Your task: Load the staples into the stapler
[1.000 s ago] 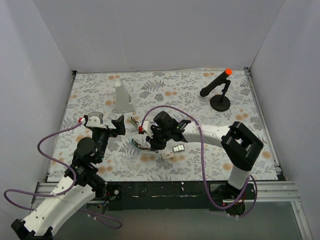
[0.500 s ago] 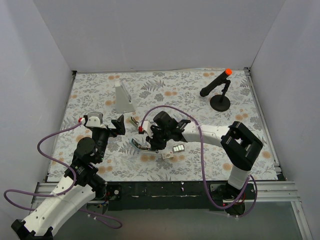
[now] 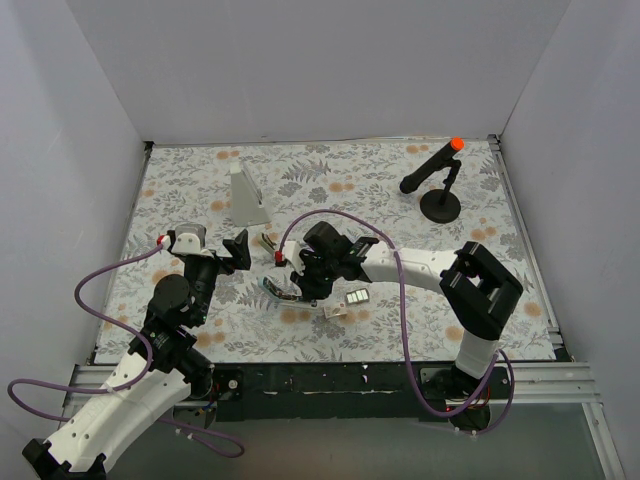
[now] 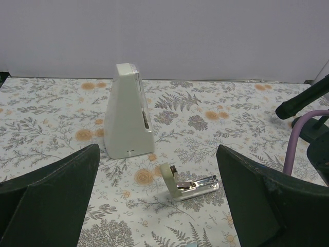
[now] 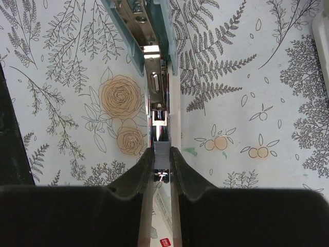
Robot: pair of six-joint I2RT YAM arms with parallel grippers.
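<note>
The stapler, teal with its metal channel open, lies on the floral mat under my right gripper. That gripper is shut on a grey strip of staples, held in line with the channel's near end. In the top view the right gripper hangs over the stapler. A small tray with more staples and a whitish packet lie just right of it. My left gripper stands open and empty to the left, its fingers wide apart.
A tall grey-white wedge stands at the back left. A small pale stapler-like piece lies between the left fingers' line of sight and the wedge. A black stand with an orange tip is at the back right. White walls enclose the table.
The right gripper has stayed in place with the staple strip still in it. The left arm has not moved.
</note>
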